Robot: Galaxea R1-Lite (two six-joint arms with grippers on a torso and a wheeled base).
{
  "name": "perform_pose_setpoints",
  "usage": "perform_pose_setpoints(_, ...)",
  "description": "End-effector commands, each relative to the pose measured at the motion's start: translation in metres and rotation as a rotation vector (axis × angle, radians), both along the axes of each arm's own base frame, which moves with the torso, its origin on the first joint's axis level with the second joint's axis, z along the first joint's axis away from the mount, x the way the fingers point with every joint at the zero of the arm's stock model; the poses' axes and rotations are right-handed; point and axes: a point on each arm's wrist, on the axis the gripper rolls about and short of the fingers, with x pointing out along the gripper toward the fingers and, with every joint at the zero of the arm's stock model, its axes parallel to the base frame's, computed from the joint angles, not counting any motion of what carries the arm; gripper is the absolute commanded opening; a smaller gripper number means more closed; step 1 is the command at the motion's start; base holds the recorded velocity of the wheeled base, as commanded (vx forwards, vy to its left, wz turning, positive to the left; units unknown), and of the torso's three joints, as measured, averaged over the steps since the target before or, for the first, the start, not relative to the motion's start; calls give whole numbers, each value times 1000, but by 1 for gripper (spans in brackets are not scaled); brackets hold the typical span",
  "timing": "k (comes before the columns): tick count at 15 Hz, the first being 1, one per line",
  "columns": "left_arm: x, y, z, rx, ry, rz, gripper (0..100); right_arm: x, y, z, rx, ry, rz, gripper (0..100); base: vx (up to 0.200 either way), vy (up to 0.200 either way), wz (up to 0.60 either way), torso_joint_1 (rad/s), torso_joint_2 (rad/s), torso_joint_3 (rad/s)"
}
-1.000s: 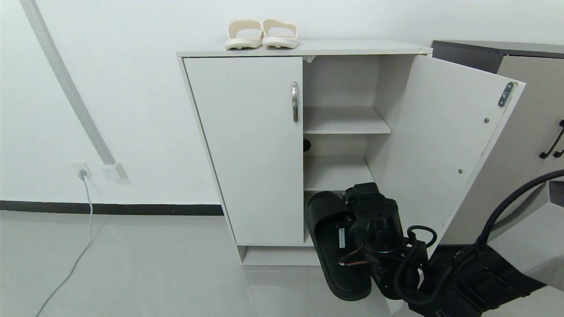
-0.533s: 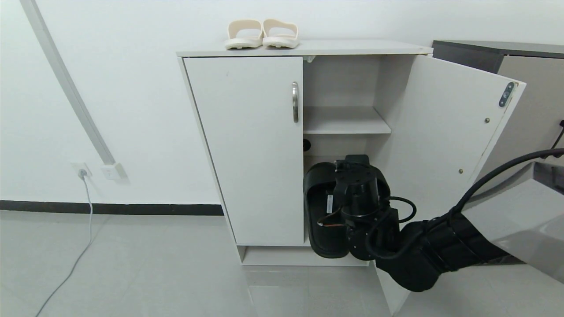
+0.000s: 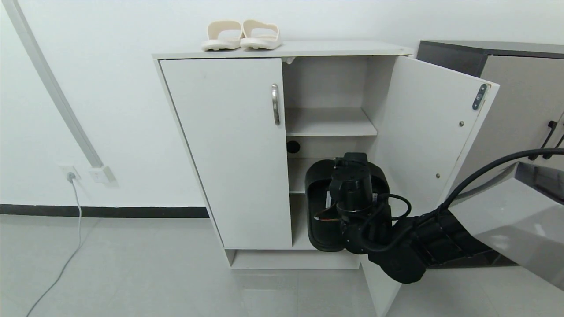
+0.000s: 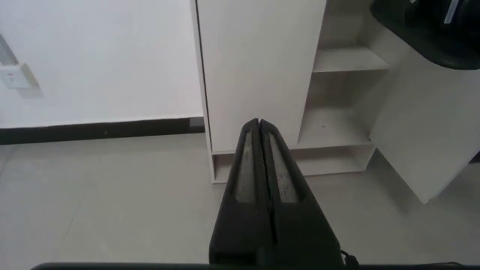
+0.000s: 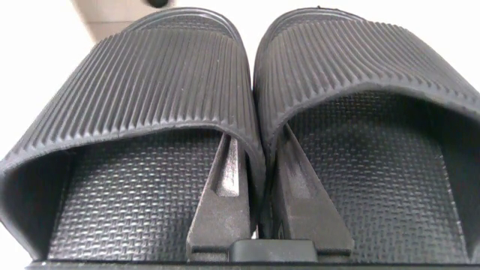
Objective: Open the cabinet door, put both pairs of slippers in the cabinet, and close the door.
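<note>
The white cabinet [image 3: 229,149] has its left door shut and its right door [image 3: 423,132] swung open, showing two shelves. A beige pair of slippers [image 3: 241,34] rests on the cabinet top. My right gripper [image 5: 259,150] is shut on the inner strap edges of the black pair of slippers [image 3: 319,207], holding them side by side. They are at the open side, toes up near the lower shelf [image 3: 299,174], heels hanging before the bottom compartment. My left gripper [image 4: 259,131] hangs shut and empty over the floor, in front of the cabinet's shut door [image 4: 259,67].
A grey cabinet [image 3: 506,88] stands right of the open door. A wall socket with a cable [image 3: 70,178] sits at the left, and the cable trails over the tiled floor [image 3: 132,273]. A round hole [image 3: 293,146] shows in the cabinet's back panel.
My right arm has lifted the black slippers a little and moved them toward the open side of the cabinet. The head camera has shifted, so the whole scene sits further left.
</note>
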Motion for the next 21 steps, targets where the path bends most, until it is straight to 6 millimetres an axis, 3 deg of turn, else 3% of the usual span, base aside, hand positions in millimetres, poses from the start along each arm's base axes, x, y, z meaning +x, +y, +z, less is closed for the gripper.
perform_pose_setpoints(1,0,0,0,0,1,0,0,0,-1,0,-3,0,-9,0,0,0,0,0,0,0)
perform_pose_setpoints(12,0,0,0,0,3,0,0,0,-21,-22,-67,67,-35,0,0,0,0,0,0,0)
perform_pose_setpoints(21,0,0,0,-5,2,2,0,3,-26,-25,-70,78,-37,0,0,0,0,0,0,0)
